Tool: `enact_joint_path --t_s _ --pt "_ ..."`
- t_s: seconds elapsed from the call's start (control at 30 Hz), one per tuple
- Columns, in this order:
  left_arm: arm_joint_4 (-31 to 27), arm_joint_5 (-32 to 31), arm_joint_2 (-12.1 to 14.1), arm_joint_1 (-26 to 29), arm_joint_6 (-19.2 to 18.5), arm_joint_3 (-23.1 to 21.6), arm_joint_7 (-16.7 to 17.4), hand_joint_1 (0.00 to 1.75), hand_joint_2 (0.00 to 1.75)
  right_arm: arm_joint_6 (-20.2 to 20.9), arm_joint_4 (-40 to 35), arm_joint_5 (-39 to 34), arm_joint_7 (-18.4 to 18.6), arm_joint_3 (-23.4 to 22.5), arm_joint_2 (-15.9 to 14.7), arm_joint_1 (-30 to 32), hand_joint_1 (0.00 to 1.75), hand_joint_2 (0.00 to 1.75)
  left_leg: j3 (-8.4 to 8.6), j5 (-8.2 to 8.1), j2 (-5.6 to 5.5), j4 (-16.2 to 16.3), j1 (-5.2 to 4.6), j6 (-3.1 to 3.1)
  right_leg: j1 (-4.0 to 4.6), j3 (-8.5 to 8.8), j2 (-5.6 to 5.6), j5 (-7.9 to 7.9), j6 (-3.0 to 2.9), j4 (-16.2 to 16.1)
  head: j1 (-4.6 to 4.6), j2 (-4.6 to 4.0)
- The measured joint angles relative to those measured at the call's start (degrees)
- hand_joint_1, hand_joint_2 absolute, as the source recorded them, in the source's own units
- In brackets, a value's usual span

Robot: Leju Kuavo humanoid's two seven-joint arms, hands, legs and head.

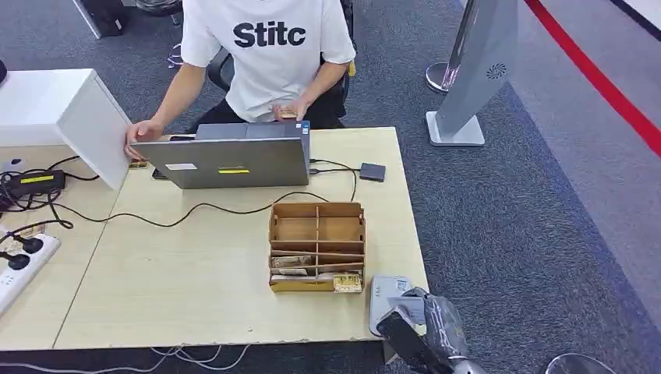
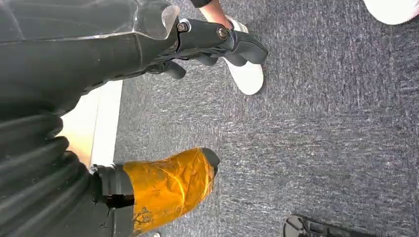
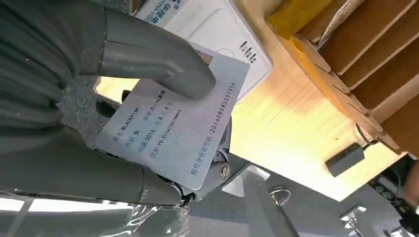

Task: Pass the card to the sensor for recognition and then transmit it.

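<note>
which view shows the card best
The right wrist view: the card is close up, its printed face readable, pinched by the right hand. The head view shows it small, over the sensor. The left wrist view looks at carpet.

Right hand [image 3: 148, 128]: grey ribbed cover, thick grey thumb, screw. Left hand [image 2: 197, 44]: dark fingers, amber-taped thumb.

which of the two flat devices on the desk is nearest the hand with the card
The pale grey card reader at the desk's near right corner, right beside the right hand holding the card. The small dark box lies by the laptop.
</note>
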Motion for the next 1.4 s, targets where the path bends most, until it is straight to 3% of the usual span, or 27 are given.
enact_joint_path --t_s 0.3,1.2,1.4 --pt "0.00 -0.13 0.04 -0.01 0.00 0.00 -0.09 0.00 1.75 1.75 3.07 5.01 3.43 -0.09 0.00 -0.71 1.75 1.75 0.00 0.00 0.00 0.00 0.00 0.00 0.00 0.01 0.00 0.00 0.00 0.00 0.00 0.00" --pt "0.00 -0.50 0.24 -0.02 0.17 0.00 -0.11 0.00 1.75 0.79 6.63 5.79 3.91 0.02 0.00 -2.26 1.75 1.75 0.10 0.01 0.00 0.00 0.00 0.00 0.00 0.10 0.00 0.01 0.00 0.00 0.00 0.00" --pt "0.00 -0.15 0.24 0.01 0.26 0.00 0.22 0.00 1.75 -0.11 1.18 6.80 2.84 1.97 -0.07 -1.72 1.75 1.75 0.09 0.02 0.02 0.00 -0.01 -0.01 0.00 0.08 0.01 0.02 -0.01 0.01 0.00 0.00"
